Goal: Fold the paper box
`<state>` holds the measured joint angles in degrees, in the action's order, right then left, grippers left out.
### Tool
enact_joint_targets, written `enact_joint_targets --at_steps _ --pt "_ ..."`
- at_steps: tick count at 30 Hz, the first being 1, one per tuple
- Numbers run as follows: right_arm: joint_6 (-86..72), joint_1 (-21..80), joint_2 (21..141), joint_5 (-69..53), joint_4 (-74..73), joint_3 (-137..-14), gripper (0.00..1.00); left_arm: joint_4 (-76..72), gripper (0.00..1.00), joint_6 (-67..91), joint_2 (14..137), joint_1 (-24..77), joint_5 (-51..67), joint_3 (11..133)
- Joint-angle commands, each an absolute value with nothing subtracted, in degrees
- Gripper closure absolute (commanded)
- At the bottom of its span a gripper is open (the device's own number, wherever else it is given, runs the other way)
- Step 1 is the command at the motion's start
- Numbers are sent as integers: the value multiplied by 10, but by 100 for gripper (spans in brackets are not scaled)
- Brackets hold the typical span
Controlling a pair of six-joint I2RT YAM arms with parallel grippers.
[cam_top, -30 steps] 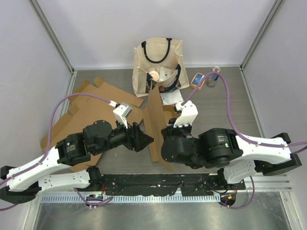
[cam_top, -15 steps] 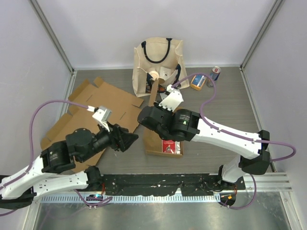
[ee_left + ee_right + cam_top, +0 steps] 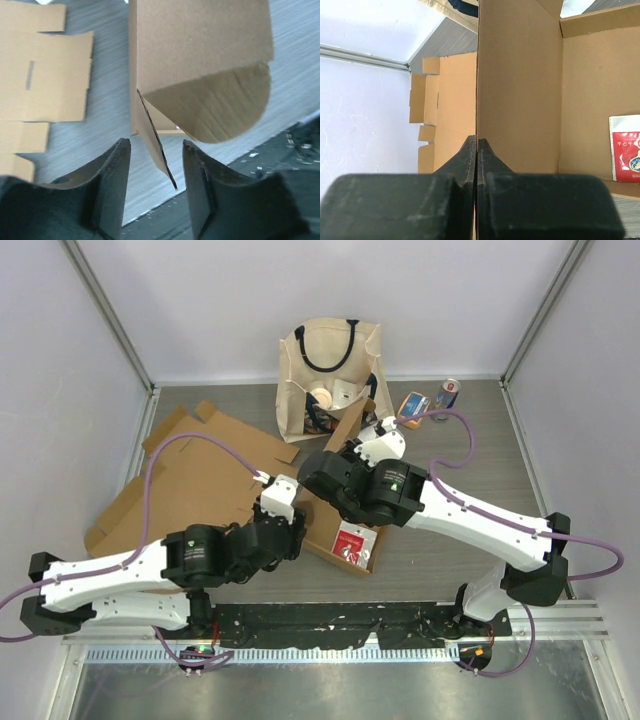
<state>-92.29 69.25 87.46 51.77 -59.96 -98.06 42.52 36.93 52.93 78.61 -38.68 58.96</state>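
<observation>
Left arm's swung in since a second ago. Left tool (image 3: 156, 150) now gapes around a side flap (image 3: 140, 117) of the paper box (image 3: 325, 532), which sits mid-counter (image 3: 420, 578). Right tool (image 3: 477, 145) pinches its raised lid. It's probably light, bendy card, so I'd grab flap edges near the creases.

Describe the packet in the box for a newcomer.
Start at the cloth tote bag at the back. Just in front of it stands the open cardboard box. The packet lies on its floor, red and white against plain brown.
</observation>
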Motion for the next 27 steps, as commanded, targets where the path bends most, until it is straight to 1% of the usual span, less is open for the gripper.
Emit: enact_joint_targets --at_steps 1,2,3,5,6,7,8,9,10,11,12,14,15,16,17,18,19,20,22,23,24,25,26,27 --pt "-966 694 854 553 -600 -983 99 476 56 418 564 795 -505 626" --pt "-963 695 853 551 -600 -983 99 479 59 420 570 795 -511 627" --pt "-955 696 854 554 -597 -982 99 477 68 421 571 796 -518 626" --pt "-898 702 846 561 -569 -971 82 453 77 408 571 796 -530 614" --pt "-860 706 838 559 -551 -962 76 438 84 395 569 796 -528 607" --pt "-799 706 822 544 -515 -943 63 423 87 369 566 796 -526 601" --pt "-567 705 777 518 -372 -879 55 398 90 360 564 796 -520 585" --pt "-466 705 743 475 -292 -836 52 386 94 353 556 797 -519 576" --pt "-388 705 712 395 -245 -800 41 381 96 352 553 796 -517 568" --pt "-333 703 652 362 -196 -747 34 377 97 352 549 796 -512 556" --pt "-253 701 627 352 -203 -737 32 374 98 350 538 796 -510 551" --pt "-182 699 573 332 -234 -726 25 360 99 344 526 795 -505 528" --pt "-128 697 536 332 -255 -731 24 355 100 342 519 795 -500 520" --pt "-116 693 518 351 -279 -737 22 350 100 342 507 795 -498 514" --pt "-101 689 505 400 -316 -741 18 346 100 342 502 795 -495 505" --pt "-70 679 486 415 -323 -735 13 344 100 341 496 795 -487 500" --pt "-56 649 483 422 -328 -727 7 336 100 339 485 795 -481 494" --pt "-52 619 486 407 -333 -716 7 332 100 336 482 795 -473 487" --pt "-54 547 506 317 -331 -708 8 319 100 319 471 795 -451 478" --pt "-61 441 518 204 -313 -692 10 323 100 318 468 795 -452 477" --pt "-71 387 529 143 -297 -679 14 327 100 320 464 795 -455 477" --pt "-78 326 554 80 -277 -661 16 337 100 320 461 795 -460 476" --pt "-81 238 569 9 -229 -624 18 342 100 320 455 795 -464 475" --pt "-78 200 582 -115 -206 -608 19 345 100 321 451 795 -467 475"
